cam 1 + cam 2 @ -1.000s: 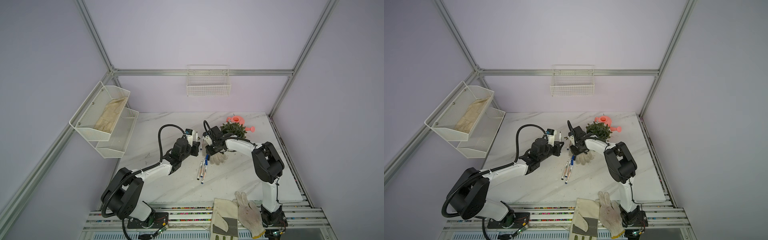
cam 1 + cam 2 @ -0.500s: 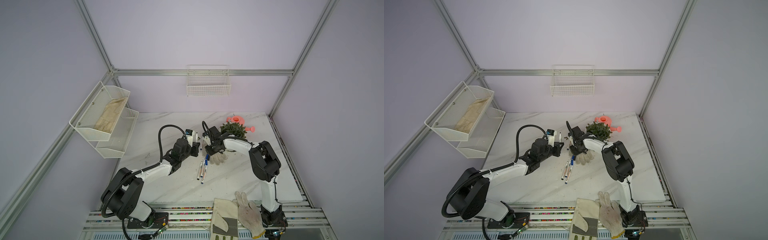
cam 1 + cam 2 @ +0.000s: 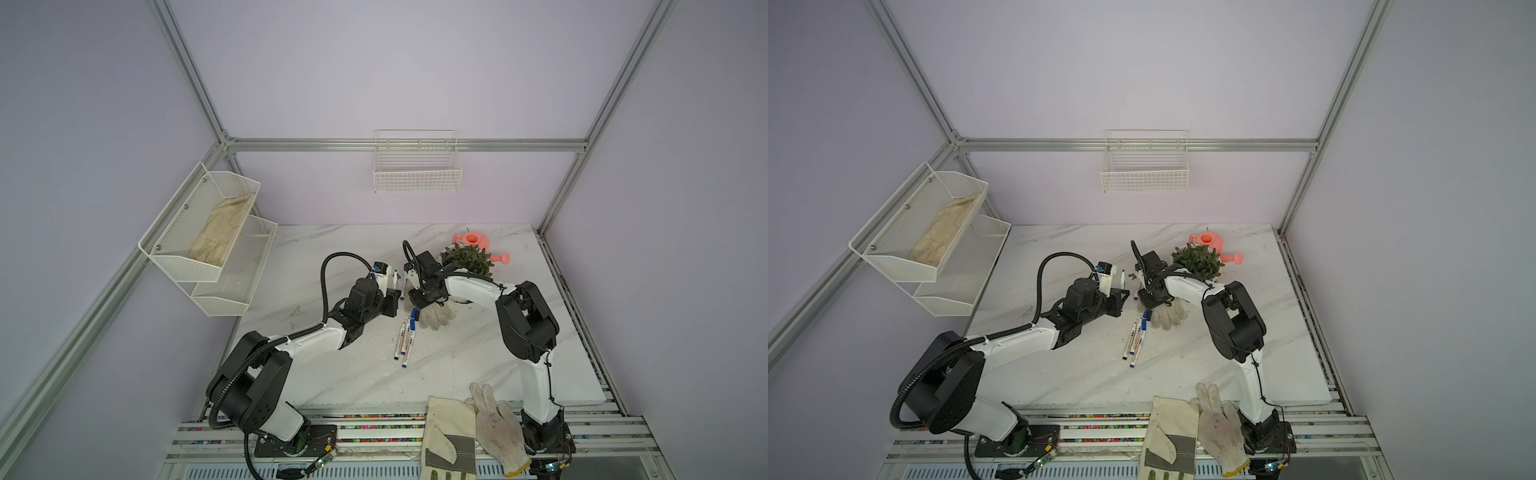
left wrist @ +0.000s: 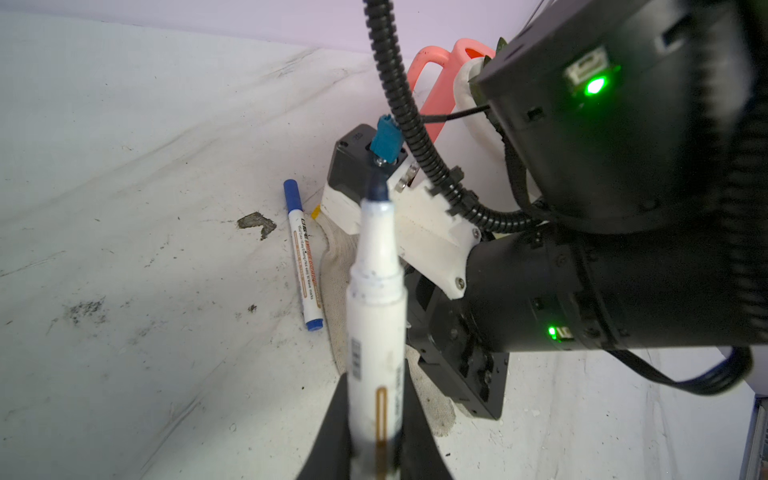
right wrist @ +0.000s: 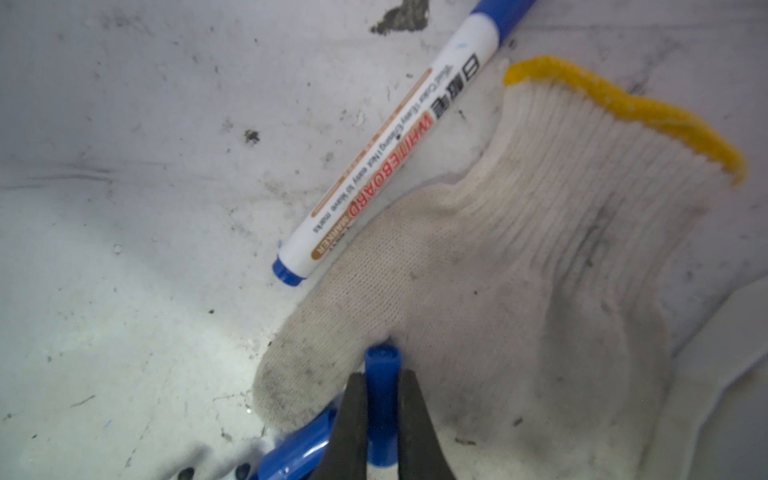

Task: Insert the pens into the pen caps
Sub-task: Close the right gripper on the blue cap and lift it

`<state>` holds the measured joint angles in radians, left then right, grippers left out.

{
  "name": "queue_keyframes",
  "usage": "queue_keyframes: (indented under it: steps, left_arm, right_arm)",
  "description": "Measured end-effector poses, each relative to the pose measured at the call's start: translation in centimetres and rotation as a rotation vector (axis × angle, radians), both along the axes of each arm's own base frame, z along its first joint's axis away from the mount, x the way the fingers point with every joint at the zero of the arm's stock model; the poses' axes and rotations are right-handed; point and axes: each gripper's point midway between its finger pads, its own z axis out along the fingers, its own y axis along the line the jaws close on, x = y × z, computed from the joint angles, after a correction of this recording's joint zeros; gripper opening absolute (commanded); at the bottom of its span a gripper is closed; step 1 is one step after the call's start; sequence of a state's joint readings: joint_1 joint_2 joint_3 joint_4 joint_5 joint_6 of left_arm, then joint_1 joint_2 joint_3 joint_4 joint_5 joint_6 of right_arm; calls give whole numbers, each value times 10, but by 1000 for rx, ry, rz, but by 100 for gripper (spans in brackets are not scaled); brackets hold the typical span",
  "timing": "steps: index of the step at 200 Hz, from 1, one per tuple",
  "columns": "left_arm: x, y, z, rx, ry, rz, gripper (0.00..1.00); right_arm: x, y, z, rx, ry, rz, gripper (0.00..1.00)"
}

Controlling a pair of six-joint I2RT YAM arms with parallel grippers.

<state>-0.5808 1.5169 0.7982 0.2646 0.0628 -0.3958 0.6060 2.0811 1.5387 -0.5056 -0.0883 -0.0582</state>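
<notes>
Step in hand: cap pickup. Blue cap [image 5: 382,368] pinched by right hand [image 5: 382,409] at knitted glove [image 5: 498,270] edge; uncapped pen [image 4: 376,299] clamped in left hand [image 4: 374,419], raised near glove. Next move, likely: lift cap, align its opening with pen tip, press home.

The left arm [image 3: 307,345] and right arm [image 3: 473,289] are wearing white shells with black joints. A ribbed black cable [image 3: 323,282] is curling from the left one. Two green lights [image 4: 594,86] are glowing on the right one. The left gripper [image 4: 374,440] and right gripper [image 5: 382,399] are showing thin black fingers [image 5: 355,415].
</notes>
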Motion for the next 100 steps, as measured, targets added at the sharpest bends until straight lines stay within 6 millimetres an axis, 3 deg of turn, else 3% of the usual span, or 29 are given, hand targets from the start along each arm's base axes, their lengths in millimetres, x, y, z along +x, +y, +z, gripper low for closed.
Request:
queue_keyframes:
  steps: [22,36,72,85,100]
  left_arm:
    - [-1,-2,-4,11,5,-15,0]
    - [-2,-4,-7,17,10,-23,0]
    - [-7,-10,-11,22,16,-50,0]
    - [-9,-13,-10,20,15,-63,0]
    - [-11,-17,-10,21,13,-79,0]
  right_arm:
    - [6,5,28,58,-52,0,0]
    - [12,10,63,136,-113,-3,0]
    - [25,13,174,421,-322,-20,0]
    - [23,8,205,524,-371,-17,0]
    - [18,4,225,618,-393,-2,0]
